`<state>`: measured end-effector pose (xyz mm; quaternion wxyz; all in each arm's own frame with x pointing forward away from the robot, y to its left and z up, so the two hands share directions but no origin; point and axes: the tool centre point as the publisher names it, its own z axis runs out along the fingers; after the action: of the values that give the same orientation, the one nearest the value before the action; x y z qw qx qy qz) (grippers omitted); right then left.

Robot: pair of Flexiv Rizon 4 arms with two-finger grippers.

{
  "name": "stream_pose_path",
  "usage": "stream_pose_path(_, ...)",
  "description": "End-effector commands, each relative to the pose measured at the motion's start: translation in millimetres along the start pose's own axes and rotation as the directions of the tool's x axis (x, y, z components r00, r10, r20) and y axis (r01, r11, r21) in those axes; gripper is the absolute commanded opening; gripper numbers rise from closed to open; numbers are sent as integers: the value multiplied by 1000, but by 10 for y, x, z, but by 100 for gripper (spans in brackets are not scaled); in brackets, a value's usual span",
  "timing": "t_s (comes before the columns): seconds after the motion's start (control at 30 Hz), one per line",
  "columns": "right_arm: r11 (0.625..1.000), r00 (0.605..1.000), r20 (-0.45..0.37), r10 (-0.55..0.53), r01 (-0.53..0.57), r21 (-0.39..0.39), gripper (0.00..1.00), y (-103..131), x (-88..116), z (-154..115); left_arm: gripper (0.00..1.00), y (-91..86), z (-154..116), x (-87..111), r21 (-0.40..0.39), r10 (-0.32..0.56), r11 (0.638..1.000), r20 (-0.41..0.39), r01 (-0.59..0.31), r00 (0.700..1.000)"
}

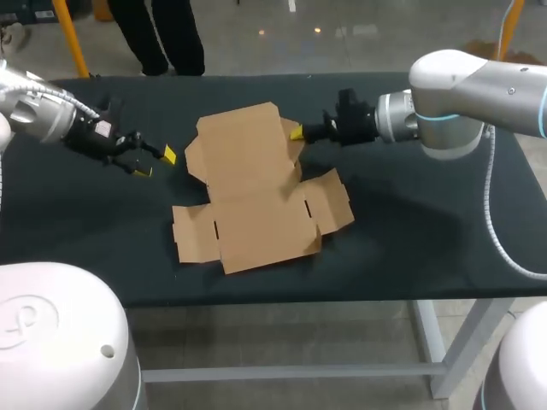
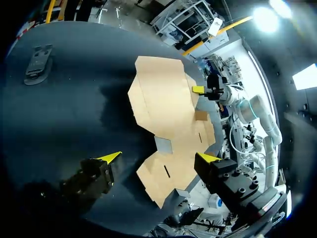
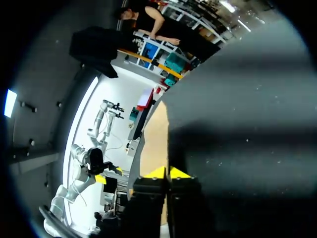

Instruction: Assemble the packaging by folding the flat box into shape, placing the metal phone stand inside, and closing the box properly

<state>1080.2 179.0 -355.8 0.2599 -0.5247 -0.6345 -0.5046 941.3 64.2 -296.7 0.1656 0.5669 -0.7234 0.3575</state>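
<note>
Flat box (image 1: 256,192): brown cardboard, unfolded, lying spread out in the middle of the worktop with its flaps and tabs out to every side.
Right jaws: pressed together on the far right edge of the flat box. The right wrist view shows a thin strip of card pinched between the 2 right yellow tips (image 3: 157,172).
Right arm (image 1: 461,102): comes in from the right, low over the worktop, with its wrist turned toward the flat box.
Left jaws: spread wide and holding nothing, just off the box's far left side. The 2 left yellow tips (image 1: 169,155) are over bare worktop, apart from the card.
Left arm (image 1: 43,111): enters from the left, angled down toward the box.
Phone stand (image 2: 37,63): a dark grey piece lying flat, well apart from the flat box, seen only in the left wrist view.
Worktop (image 1: 410,248): black, carrying the box and the stand.
</note>
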Motion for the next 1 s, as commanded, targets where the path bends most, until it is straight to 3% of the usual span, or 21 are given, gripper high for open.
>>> stream_pose_path(0.03,1000,1000,-5,-1,1,0,0,-5,-8,-1,100,9,14,-3,3,3,1000,-5,-3,1000)
stream_pose_path(0.1,999,997,-65,-41,39,-27,0,-44,33,-35,100,1,60,-13,33,52,998,-96,-49,994)
stream_pose_path(0.23,984,985,-111,-134,119,-130,0,-84,194,-194,100,-41,40,22,93,152,986,-136,-140,979)
stream_pose_path(0.57,946,957,-152,-247,204,-251,0,-98,384,-410,100,-176,19,56,196,267,951,-120,-241,956)
stream_pose_path(0.7,932,947,-160,-280,228,-283,0,-89,433,-412,100,-298,56,102,270,345,912,-103,-308,933)
stream_pose_path(1.0,894,923,-162,-349,276,-354,0,-48,549,-409,100,-607,255,186,324,459,857,-127,-401,879)
